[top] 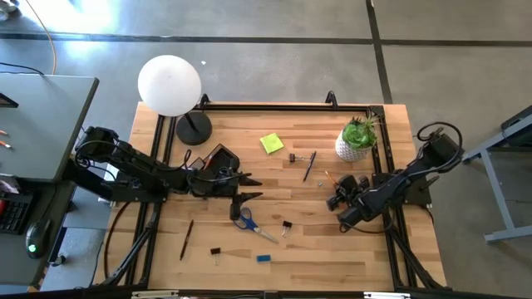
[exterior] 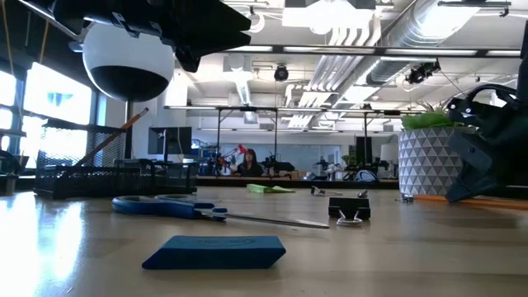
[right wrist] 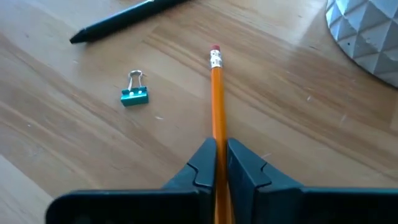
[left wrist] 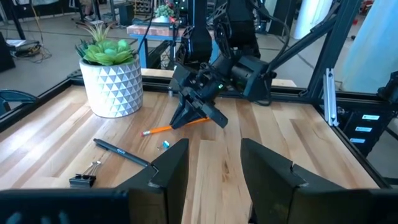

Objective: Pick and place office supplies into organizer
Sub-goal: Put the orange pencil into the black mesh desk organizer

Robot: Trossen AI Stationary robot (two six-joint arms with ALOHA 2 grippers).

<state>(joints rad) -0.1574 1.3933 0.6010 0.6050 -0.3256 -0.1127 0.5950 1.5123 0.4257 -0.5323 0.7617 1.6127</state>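
right gripper (right wrist: 216,163) clamped on orange pencil (right wrist: 217,99), low on the desk (top: 332,241) near its right edge, just beside the plant pot (top: 353,148). left gripper (left wrist: 214,168) parted, empty, mid-desk by the organizer (exterior: 99,177). risk: thin round shaft could pivot or slip when lifted.

Organizer (top: 220,162) left of sticky-note pad (top: 271,144); scissors (top: 249,223) before both; plant (top: 357,139) at far right.

An open-plan lab or workshop: exposed ceiling ducts (exterior: 388,41), concrete floor (top: 274,58), wooden workbench (top: 274,249).
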